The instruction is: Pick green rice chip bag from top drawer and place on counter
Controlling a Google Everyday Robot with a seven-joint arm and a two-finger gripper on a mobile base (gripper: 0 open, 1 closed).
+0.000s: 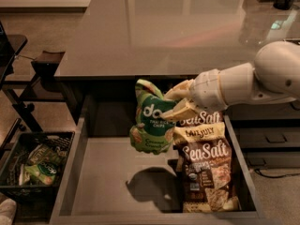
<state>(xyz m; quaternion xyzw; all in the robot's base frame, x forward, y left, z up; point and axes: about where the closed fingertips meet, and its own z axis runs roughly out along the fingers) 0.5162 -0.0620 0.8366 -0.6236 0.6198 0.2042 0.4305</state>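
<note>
The green rice chip bag (151, 118), light green with a dark-green centre panel, hangs in the air above the top drawer (117, 186), casting a shadow on the drawer's grey floor. My gripper (174, 103) reaches in from the right and is shut on the bag's right edge, with one cream finger above and one below. The bag's top is level with the front edge of the glossy grey counter (154, 36), which stretches away behind it.
Brown-and-cream Sea Salt bags (205, 165) lie in the drawer's right half, just below my wrist. Dark drawer fronts with handles (272, 139) are at the right. A black basket of packets (33, 168) stands on the floor at the left, beside a dark stand (44, 62).
</note>
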